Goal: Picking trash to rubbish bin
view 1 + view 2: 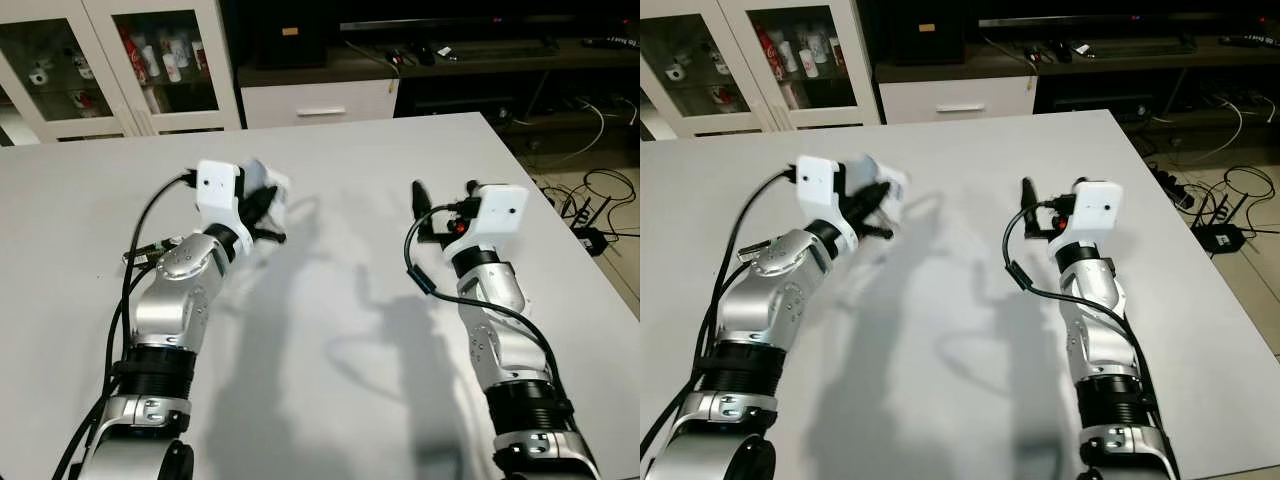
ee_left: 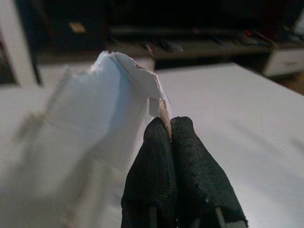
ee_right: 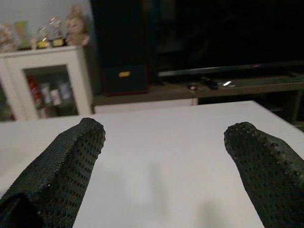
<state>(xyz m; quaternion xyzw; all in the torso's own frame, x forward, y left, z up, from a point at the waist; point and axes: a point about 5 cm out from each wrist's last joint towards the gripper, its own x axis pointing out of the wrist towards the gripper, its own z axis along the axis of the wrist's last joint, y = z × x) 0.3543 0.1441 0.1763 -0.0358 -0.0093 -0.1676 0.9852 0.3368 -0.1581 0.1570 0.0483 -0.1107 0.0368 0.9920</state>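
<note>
From the head camera, the left gripper [image 1: 262,212] was raised above the white table [image 1: 340,170], its black fingers pinched on a torn piece of white paper [image 1: 268,190]. The right gripper [image 1: 440,205] hovered well apart to the right, over bare tabletop. A white cabinet [image 1: 120,60] stood beyond the table. The left wrist view showed the fingertips [image 2: 164,142] pressed together on the paper's ragged edge, the sheet somewhat blurred. In the right wrist view the two fingers [image 3: 71,156] stood wide apart, holding nothing
</note>
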